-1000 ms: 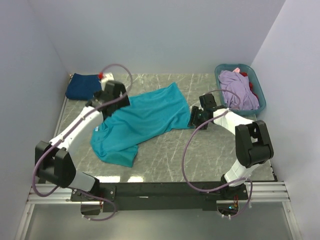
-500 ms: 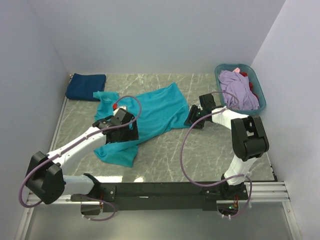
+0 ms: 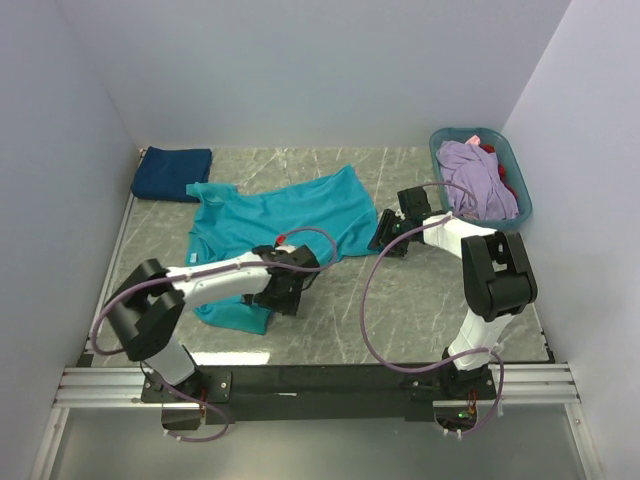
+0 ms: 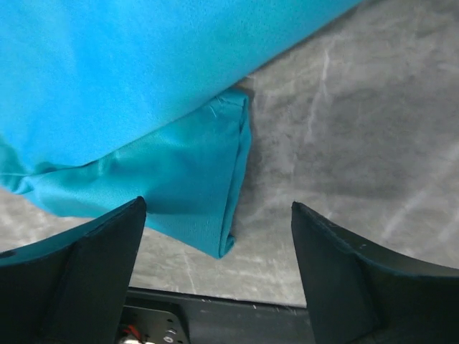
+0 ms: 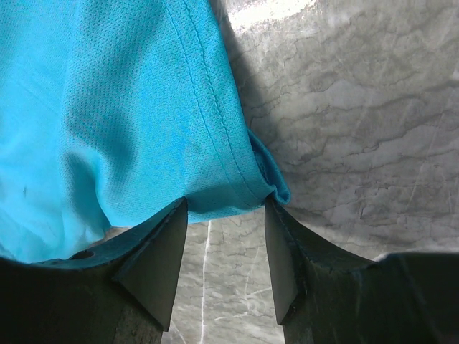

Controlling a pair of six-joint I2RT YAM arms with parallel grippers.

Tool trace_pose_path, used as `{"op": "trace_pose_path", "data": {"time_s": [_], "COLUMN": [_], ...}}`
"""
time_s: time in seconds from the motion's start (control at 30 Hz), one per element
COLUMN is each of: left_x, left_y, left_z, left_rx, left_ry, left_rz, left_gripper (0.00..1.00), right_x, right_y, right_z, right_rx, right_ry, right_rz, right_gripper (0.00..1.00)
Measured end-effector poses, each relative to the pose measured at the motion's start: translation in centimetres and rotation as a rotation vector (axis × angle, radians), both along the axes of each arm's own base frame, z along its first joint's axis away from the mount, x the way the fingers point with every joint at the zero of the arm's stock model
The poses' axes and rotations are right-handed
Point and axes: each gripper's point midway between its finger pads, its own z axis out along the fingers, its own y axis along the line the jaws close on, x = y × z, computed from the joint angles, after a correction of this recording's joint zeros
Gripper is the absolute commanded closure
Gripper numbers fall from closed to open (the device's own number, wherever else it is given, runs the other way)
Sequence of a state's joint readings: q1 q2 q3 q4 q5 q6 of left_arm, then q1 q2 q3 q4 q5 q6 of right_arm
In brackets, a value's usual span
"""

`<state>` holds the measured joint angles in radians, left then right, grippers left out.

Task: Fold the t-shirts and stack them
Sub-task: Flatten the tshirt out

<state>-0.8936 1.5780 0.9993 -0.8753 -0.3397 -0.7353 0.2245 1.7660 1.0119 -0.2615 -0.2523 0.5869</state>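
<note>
A teal t-shirt (image 3: pixel 280 222) lies mostly spread on the marble table, with a folded corner at its near edge (image 4: pixel 208 208). My left gripper (image 3: pixel 285 296) is open above that corner, which lies between the wide-apart fingers (image 4: pixel 219 215), and it holds nothing. My right gripper (image 3: pixel 384 240) is open at the shirt's right hem (image 5: pixel 229 165). The hem lies just at the fingertips (image 5: pixel 225 206), not pinched. A folded navy t-shirt (image 3: pixel 172 172) lies at the far left. A lavender t-shirt (image 3: pixel 476 182) and a red one (image 3: pixel 503 172) sit in the basket.
A teal-blue plastic laundry basket (image 3: pixel 447 142) stands at the far right corner. White walls close in the table on the left, back and right. The black rail (image 3: pixel 320 380) with the arm bases runs along the near edge.
My left arm swung from the far left by the navy shirt down to the teal shirt's near corner. The shirt's left sleeve now lies spread flat. The right gripper shifted only slightly.
</note>
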Motion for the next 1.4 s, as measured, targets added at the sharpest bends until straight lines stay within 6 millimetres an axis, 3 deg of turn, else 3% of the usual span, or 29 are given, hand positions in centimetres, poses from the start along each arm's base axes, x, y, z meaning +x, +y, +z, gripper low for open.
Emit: {"op": "trace_pose_path", "data": {"time_s": [0.23, 0.33, 0.37, 0.4, 0.5, 0.57, 0.73, 0.87, 1.07, 1.1, 1.13, 1.2, 1.23, 1.27, 1.33, 1.4], "left_x": [-0.4, -0.7, -0.8, -0.8, -0.6, -0.3, 0.9, 1.5, 1.8, 1.8, 1.7, 1.5, 1.4, 1.2, 0.8, 0.4], "left_y": [0.7, 1.6, 1.9, 2.0, 2.2, 1.6, -0.7, -0.3, 3.8, 4.4, 4.9, 5.3, 5.4, 5.3, 5.0, 4.3], "left_z": [-1.4, -1.9, -1.9, -1.8, -0.7, 0.5, 7.6, 12.5, 14.2, 14.3, 14.4, 14.4, 14.4, 14.2, 13.5, 12.5], "left_rx": [0.224, 0.305, 0.323, 0.334, 0.355, 0.32, 0.081, -0.087, -0.194, -0.205, -0.219, -0.245, -0.258, -0.269, -0.286, -0.307], "left_ry": [-0.028, -0.031, -0.035, -0.041, -0.063, -0.09, -0.221, -0.291, -0.28, -0.279, -0.279, -0.277, -0.272, -0.263, -0.232, -0.196], "left_rz": [-0.04, -0.047, -0.045, -0.04, -0.05, -0.052, -0.033, 0.009, 0.117, 0.131, 0.143, 0.152, 0.148, 0.143, 0.121, 0.103], "left_gripper": [0.4, 0.69, 0.9, 0.99, 0.99, 0.99, 0.99, 0.99, 0.99, 0.99, 0.99, 0.99, 0.99, 0.99, 0.99, 0.99], "right_x": [0.1, 0.2, 0.2, 0.3, 0.9, 1.4, 4.0, 7.6, 11.9, 12.4, 12.8, 13.1, 13.3, 13.5, 13.4, 13.0], "right_y": [0.0, 0.1, 0.1, 0.1, 0.1, 0.1, 0.4, 0.8, -0.5, -1.1, -1.8, -3.3, -4.3, -5.2, -6.7, -7.7], "right_z": [0.0, 0.0, -0.1, -0.1, 0.0, 0.0, 1.1, 3.5, 6.7, 7.2, 7.8, 8.5, 8.8, 9.0, 8.9, 8.5], "right_rx": [0.001, 0.001, 0.001, 0.001, -0.002, -0.006, -0.016, -0.023, -0.1, -0.119, -0.14, -0.175, -0.198, -0.222, -0.265, -0.286], "right_ry": [-0.001, -0.003, -0.004, -0.004, -0.007, -0.007, -0.029, -0.092, -0.159, -0.165, -0.171, -0.172, -0.175, -0.178, -0.171, -0.158], "right_rz": [0.0, -0.001, 0.0, -0.001, -0.003, -0.005, -0.02, -0.034, -0.081, -0.095, -0.11, -0.141, -0.156, -0.174, -0.192, -0.196], "right_gripper": [0.47, 0.48, 0.49, 0.5, 0.57, 0.69, 0.99, 1.0, 1.0, 0.98, 0.87, 0.76, 0.63, 0.58, 0.5, 0.49]}}
